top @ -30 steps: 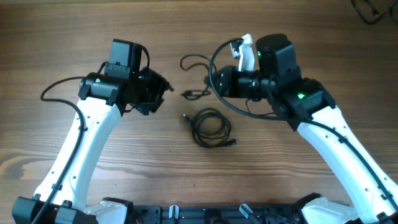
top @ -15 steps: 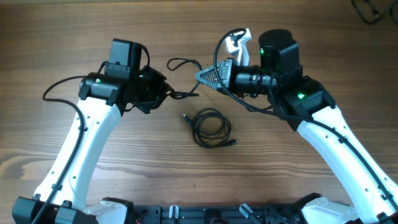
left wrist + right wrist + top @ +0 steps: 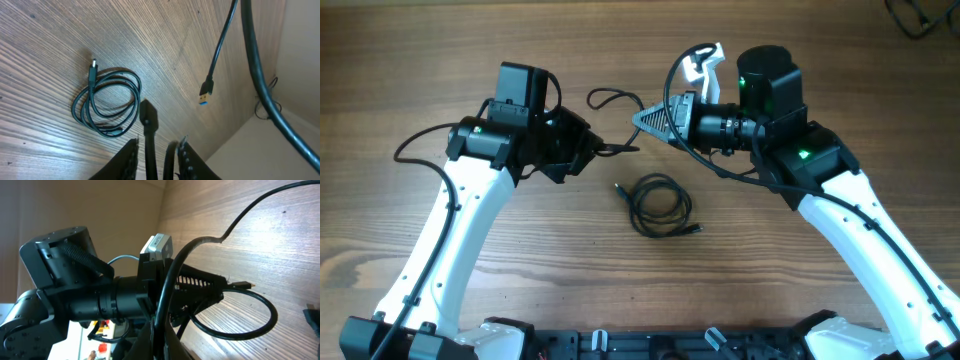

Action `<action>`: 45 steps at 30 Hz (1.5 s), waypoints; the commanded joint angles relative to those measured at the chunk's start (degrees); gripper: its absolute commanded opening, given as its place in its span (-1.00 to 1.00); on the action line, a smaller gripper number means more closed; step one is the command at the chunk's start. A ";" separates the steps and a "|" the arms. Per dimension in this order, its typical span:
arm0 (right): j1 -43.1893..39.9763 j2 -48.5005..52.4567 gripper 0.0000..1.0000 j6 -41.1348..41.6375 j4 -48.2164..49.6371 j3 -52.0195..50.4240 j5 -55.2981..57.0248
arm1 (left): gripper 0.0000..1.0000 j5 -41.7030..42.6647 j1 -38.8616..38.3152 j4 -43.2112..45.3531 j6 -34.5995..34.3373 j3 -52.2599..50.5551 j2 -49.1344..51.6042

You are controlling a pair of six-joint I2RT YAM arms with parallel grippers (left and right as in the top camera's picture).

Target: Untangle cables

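Observation:
One thin black cable (image 3: pixel 610 97) is stretched between my two grippers above the wood table. My left gripper (image 3: pixel 592 148) is closing on one end of it; in the left wrist view its plug (image 3: pixel 149 117) sticks out between the jaws of that gripper (image 3: pixel 159 143). My right gripper (image 3: pixel 642 120) is shut on the same cable farther along, seen in the right wrist view (image 3: pixel 172 280) running up from that gripper (image 3: pixel 162 330). A second cable (image 3: pixel 660 205) lies coiled on the table below both grippers, also in the left wrist view (image 3: pixel 107 107). A free blue-tipped USB plug (image 3: pixel 205 95) hangs in the air.
Thick black arm wires loop beside each arm, one by the left arm (image 3: pixel 420 145) and one round the right wrist (image 3: pixel 672 90). Dark cords lie at the far right corner (image 3: pixel 915 15). The table edge shows at the lower right of the left wrist view (image 3: pixel 235 135).
My right gripper has turned and moved left with the cable. The cable's loose end, which lay apart on the table, is now between the open jaws of my left gripper. The coiled cable has not moved.

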 commanded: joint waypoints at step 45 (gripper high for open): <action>-0.24 -5.07 -0.91 -8.57 -10.95 4.37 51.49 | 0.47 -3.32 5.40 -5.44 0.55 0.11 0.22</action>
